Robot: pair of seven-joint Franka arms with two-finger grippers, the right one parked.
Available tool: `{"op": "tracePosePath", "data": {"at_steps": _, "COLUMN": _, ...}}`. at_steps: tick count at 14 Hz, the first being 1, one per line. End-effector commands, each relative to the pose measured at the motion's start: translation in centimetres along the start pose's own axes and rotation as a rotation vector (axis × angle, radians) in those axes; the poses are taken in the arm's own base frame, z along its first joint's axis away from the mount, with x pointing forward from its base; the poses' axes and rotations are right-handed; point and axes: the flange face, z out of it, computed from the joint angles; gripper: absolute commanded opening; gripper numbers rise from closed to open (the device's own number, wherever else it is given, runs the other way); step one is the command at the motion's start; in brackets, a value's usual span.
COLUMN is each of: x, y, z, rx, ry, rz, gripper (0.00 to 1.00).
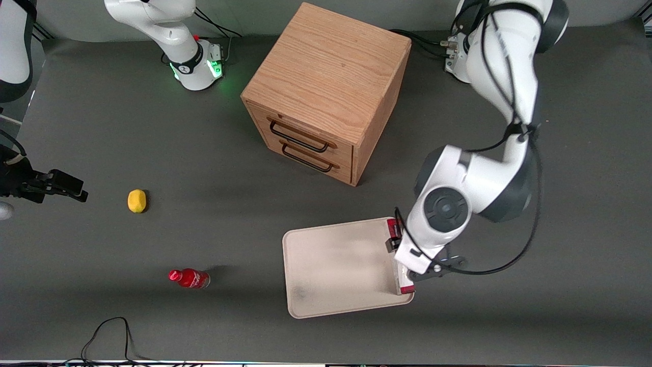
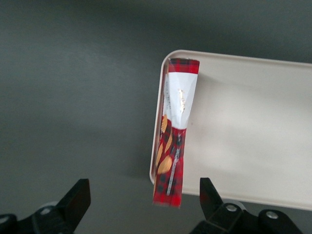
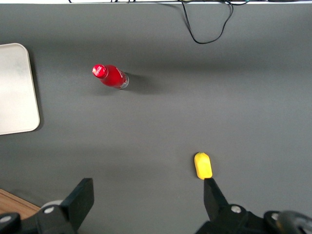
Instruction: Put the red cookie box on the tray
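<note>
Going from the parked arm's end of the table: there's a small yellow thing (image 1: 136,200) lying by itself. Nearer the front camera than that is a little red bottle (image 1: 189,278) with a red cap. That's not the box, so ignore it. The wooden two-drawer cabinet (image 1: 326,92) sits mid-table, farther from the camera than everything else.

Then the tray (image 1: 336,265), cream-white, nearer the camera than the cabinet. The red cookie box (image 2: 174,131) is at the tray's short rim toward the working arm's end. It looks like it's up on a thin side rather than lying flat. Its long axis runs right along that rim, so one end points at the front camera and the other at the cabinet. I honestly can't tell if it's fully inside the rim or perched on it. In the front view only its two ends poke out from under the arm.

The left arm's gripper (image 2: 144,187) hangs directly above the box. Its fingers (image 2: 78,195) are spread wide, one on either side of the box's thin width, and neither touches it — it isn't holding anything.

The relation that matters: the box sits straight under the claw, with its length crosswise to the line between the two fingers. So I'd guess the placing is basically done and a straight lift clears it. The claw is high enough that sideways drift wouldn't clip that narrow box — if knocked, it'd tip off the rim onto the table pretty easily.
</note>
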Motion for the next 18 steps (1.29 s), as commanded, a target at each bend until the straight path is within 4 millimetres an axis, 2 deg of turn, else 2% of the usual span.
{"op": "tracePosePath", "data": {"at_steps": 1, "x": -1.4, "y": -5.0, "z": -9.7, "rx": -0.036, "ry": -0.009, "rz": 0.008, "gripper": 1.00}}
{"op": "tracePosePath", "data": {"at_steps": 3, "x": -2.6, "y": -9.1, "z": -13.8, "rx": -0.021, "ry": -0.027, "rz": 0.082, "gripper": 1.00}}
{"op": "tracePosePath", "data": {"at_steps": 4, "x": -2.6, "y": -11.9, "z": -15.5, "rx": -0.024, "ry": -0.023, "rz": 0.096, "gripper": 1.00}}
{"op": "tracePosePath", "data": {"at_steps": 6, "x": -3.3, "y": -17.0, "z": -18.0, "rx": -0.024, "ry": -0.021, "rz": 0.177, "gripper": 1.00}}
{"op": "tracePosePath", "data": {"at_steps": 10, "x": -3.5, "y": -29.0, "z": -21.4, "rx": -0.040, "ry": 0.001, "rz": 0.261, "gripper": 1.00}}
{"op": "tracePosePath", "data": {"at_steps": 12, "x": -3.3, "y": -33.5, "z": -22.0, "rx": -0.044, "ry": 0.012, "rz": 0.290, "gripper": 1.00}}
{"op": "tracePosePath", "data": {"at_steps": 14, "x": -2.9, "y": -34.9, "z": -22.1, "rx": -0.038, "ry": 0.021, "rz": 0.300, "gripper": 1.00}}
{"op": "tracePosePath", "data": {"at_steps": 16, "x": -2.9, "y": -35.0, "z": -21.6, "rx": -0.005, "ry": 0.047, "rz": 0.302, "gripper": 1.00}}
{"op": "tracePosePath", "data": {"at_steps": 18, "x": -4.1, "y": -34.3, "z": -20.2, "rx": -0.006, "ry": 0.094, "rz": 0.302, "gripper": 1.00}}
